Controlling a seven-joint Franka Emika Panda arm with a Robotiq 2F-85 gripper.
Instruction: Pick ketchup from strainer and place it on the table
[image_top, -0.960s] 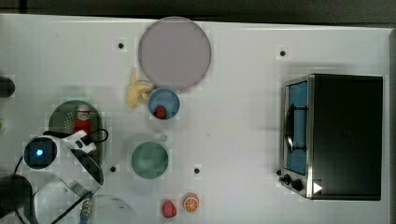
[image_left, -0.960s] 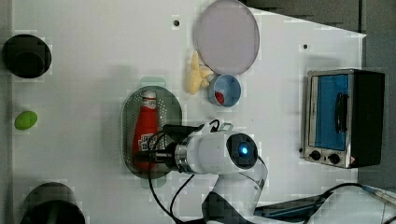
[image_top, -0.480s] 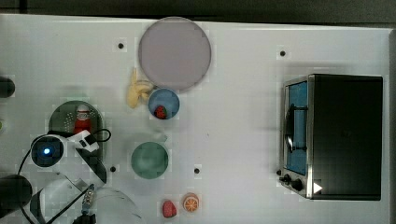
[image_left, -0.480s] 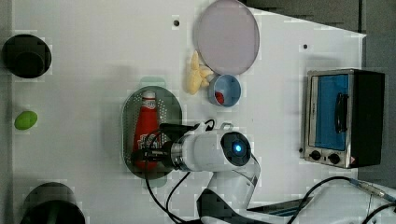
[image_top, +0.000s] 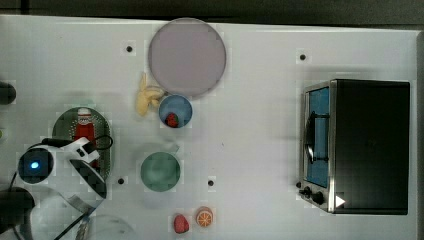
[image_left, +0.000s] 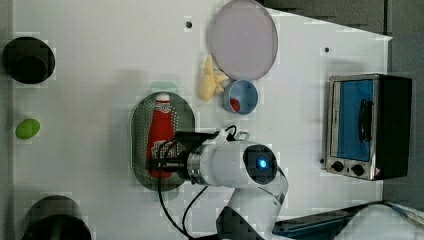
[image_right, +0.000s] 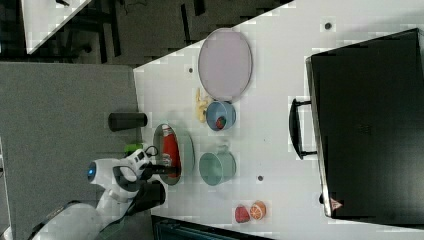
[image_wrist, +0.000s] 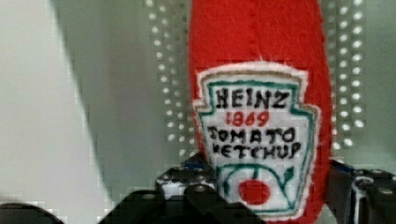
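While the ketchup (image_left: 160, 137) still lies flat in the strainer (image_left: 140, 125), the end effector (image_wrist: 268, 196) is about as high over its label end as a sec ago, fingers (image_wrist: 187, 184) straddling the bottle and narrowed in. Firm clamp: looks like it. The ketchup's not on the table (image_top: 250, 150) yet.

The arm is being held in place over the strainer (image_left: 161, 141), and the ketchup (image_left: 160, 131) is still being covered at its lower end. The gripper (image_wrist: 266, 196) has been narrowed, its jaws brought in against both sides of the bottle's labelled base.
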